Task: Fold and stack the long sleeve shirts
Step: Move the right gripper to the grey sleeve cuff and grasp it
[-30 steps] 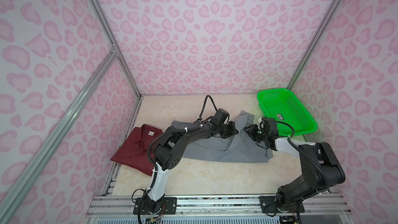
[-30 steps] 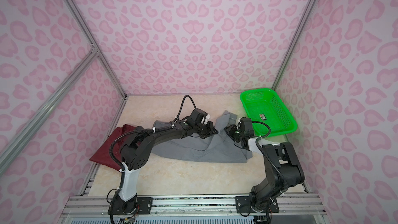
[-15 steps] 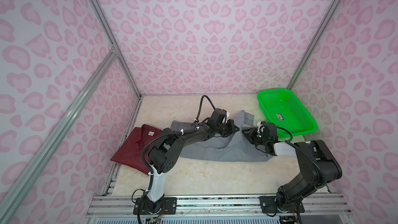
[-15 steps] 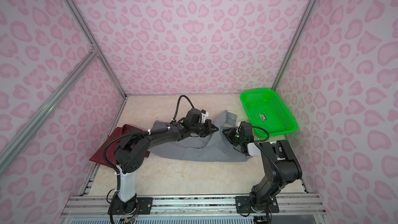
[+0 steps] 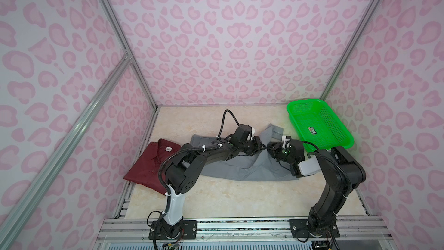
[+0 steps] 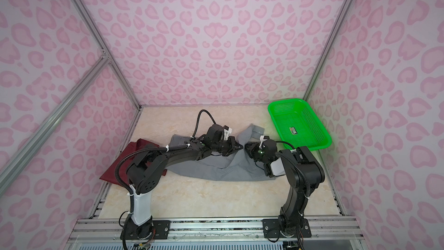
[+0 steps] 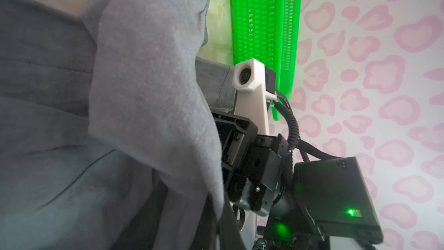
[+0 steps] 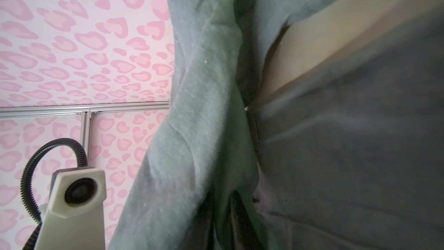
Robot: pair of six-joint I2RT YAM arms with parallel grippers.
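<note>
Left gripper (image 5: 263,149): jaws together, pinched on a raised fold of the grey shirt's sleeve, mid-table.
Right gripper (image 5: 271,148): jaws slightly apart, closing on the same sleeve fold, tips almost meeting the left's.
Grey shirt (image 5: 252,171): crumpled, spread crosswise at table centre. The cuff end points to the far right, the near hem is uneven, and its right end lies under the right arm.
Maroon shirt (image 5: 153,162): folded flat at the table's left edge, collar toward the back wall. The left arm hides whether it touches the grey shirt.
Green basket (image 5: 331,128): far right corner, near the cuff but apart from it.
Tabletop (image 5: 228,200): broad bare strip along the front, narrower one at the back.
</note>
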